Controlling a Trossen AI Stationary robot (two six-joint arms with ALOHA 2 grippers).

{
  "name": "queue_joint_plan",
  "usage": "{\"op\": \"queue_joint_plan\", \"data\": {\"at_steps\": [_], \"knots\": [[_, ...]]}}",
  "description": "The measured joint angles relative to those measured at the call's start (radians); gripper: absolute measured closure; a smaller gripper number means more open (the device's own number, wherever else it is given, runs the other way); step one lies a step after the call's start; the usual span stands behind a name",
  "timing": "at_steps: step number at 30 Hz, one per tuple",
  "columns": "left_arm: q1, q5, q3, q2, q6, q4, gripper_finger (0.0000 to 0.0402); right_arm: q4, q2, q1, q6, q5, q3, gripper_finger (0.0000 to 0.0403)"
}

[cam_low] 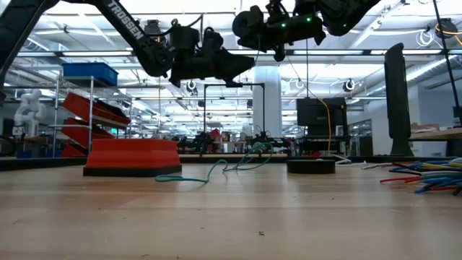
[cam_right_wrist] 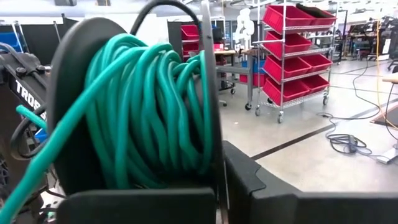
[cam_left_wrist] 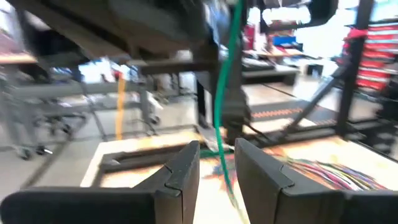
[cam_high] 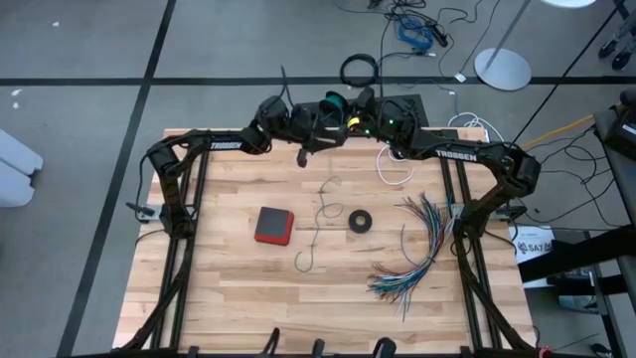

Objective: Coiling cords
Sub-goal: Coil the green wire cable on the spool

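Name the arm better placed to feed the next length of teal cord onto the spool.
Left. Its claw stands open around the hanging teal cord, while the right claw is shut on the spool.

Pretty standard lab space: grey floor (cam_high: 79,60) with dark tape lines, red bins on a wire shelving rack (cam_right_wrist: 292,56), cables strewn on the floor (cam_right_wrist: 348,142), bright ceiling strip lights (cam_low: 404,32) overhead.

On the desk (cam_high: 238,288), the box (cam_high: 273,225) lies left of the tape ring (cam_high: 361,221), the loose cord (cam_high: 316,224) between them, the wire bundle (cam_high: 419,249) right of it.
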Motion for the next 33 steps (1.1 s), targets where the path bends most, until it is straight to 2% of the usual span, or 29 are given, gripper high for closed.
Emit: {"op": "queue_joint_plan", "data": {"at_steps": [5,11,13,19,26,33], "knots": [[0.003,0.117,0.0,0.0,0.015,-0.067,0.0292,-0.01,0.0,0.004,0.0,-0.003,0.0,0.0403],[0.001,0.169,0.0,0.0,0.016,-0.109,0.0292,-0.018,0.0,0.006,0.0,-0.027,0.0,0.0403],[-0.004,0.15,0.0,0.0,0.019,-0.11,0.0292,-0.028,0.0,0.007,0.0,-0.028,-0.001,0.0403],[-0.017,-0.026,0.001,0.0,0.056,-0.127,0.0292,-0.042,0.0,0.009,0.0,-0.049,-0.001,0.0403],[-0.021,-0.06,0.002,0.0,0.077,-0.177,0.0292,-0.042,0.0,0.012,-0.016,-0.053,-0.001,0.0403],[-0.051,-0.048,0.002,0.027,0.07,-0.16,0.0292,-0.041,0.0,0.013,-0.026,-0.053,-0.001,0.0403]]}}
